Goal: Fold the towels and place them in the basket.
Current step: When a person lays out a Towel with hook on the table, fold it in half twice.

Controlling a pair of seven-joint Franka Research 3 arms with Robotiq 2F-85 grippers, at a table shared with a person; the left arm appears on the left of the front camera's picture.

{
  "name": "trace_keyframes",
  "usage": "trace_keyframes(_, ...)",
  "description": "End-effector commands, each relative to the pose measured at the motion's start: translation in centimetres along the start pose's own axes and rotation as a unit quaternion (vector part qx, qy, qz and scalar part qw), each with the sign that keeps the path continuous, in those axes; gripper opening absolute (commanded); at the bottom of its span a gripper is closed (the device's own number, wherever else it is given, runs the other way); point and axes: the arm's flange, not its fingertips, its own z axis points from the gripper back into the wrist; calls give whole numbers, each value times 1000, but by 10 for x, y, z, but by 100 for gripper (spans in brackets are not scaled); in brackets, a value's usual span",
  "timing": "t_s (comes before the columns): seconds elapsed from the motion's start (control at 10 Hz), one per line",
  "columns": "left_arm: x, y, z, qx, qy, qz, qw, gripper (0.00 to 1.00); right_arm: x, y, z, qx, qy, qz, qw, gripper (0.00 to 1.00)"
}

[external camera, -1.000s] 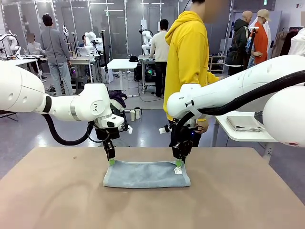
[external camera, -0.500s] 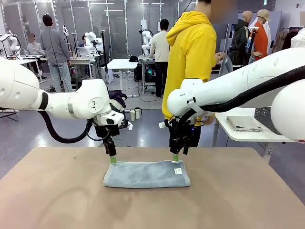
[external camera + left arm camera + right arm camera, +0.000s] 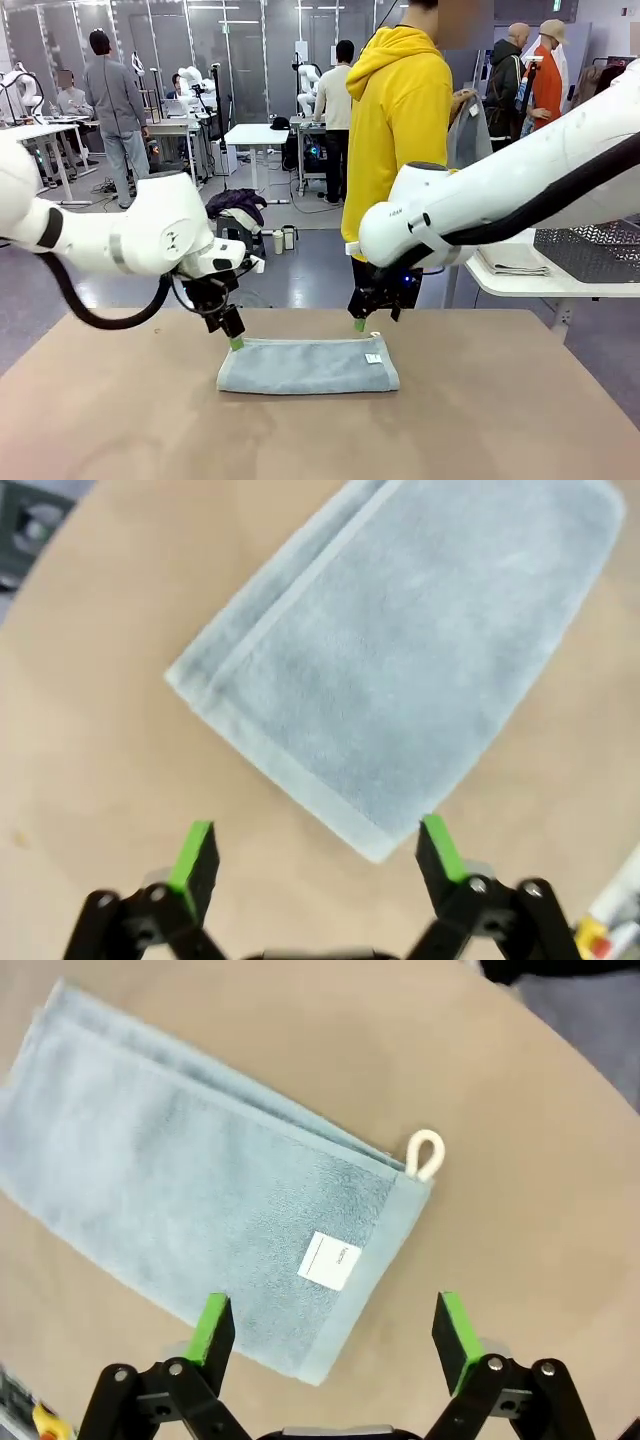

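A light grey-blue towel lies folded into a long strip on the middle of the brown table, its white tag at the right end. My left gripper hovers just above the towel's far left corner, and my right gripper just above its far right corner. The left wrist view has the towel ahead of my left gripper, open and empty. The right wrist view has the towel, its tag and a white loop under my right gripper, also open. The dark mesh basket shows at the right edge.
A person in a yellow hoodie stands at the far side, back turned, holding a grey cloth. A white side table at the right carries a folded grey towel. Bare tabletop surrounds the towel.
Both grippers have let go of the towel's far corners and lifted slightly, their jaws spreading. The left arm has swung lower and leftward. The basket has come into view at the right.
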Motion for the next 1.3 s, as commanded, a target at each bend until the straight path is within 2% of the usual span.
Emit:
trace_keyframes(0.0, -46, -14, 0, 17, -30, 47, 998, 100, -35, 12, -5, -36, -12, -51, 998, 100)
trace_keyframes(0.2, -80, -18, 1, 27, -41, 90, 995, 100, -44, 14, -12, -57, -4, -96, 994, 100)
trace_keyframes(0.4, -102, -19, 7, 36, -53, 105, 992, 100, -40, 9, -18, -53, 20, -128, 990, 100)
trace_keyframes(0.5, -112, -19, 11, 19, -40, 96, 994, 100, -35, 7, -21, -50, 30, -146, 988, 100)
trace_keyframes(0.6, -120, -18, 13, 27, -43, 104, 993, 100, -29, 6, -21, -41, 32, -151, 987, 100)
trace_keyframes(0.7, -126, -19, 15, 20, -41, 85, 995, 100, -24, 3, -22, -40, 46, -161, 985, 100)
trace_keyframes(0.8, -110, -15, 9, 30, -32, 104, 994, 100, -45, 1, -20, -40, 27, -128, 991, 100)
trace_keyframes(1.2, -115, -17, 10, 29, -32, 102, 994, 100, -38, 0, -20, -39, 36, -134, 990, 100)
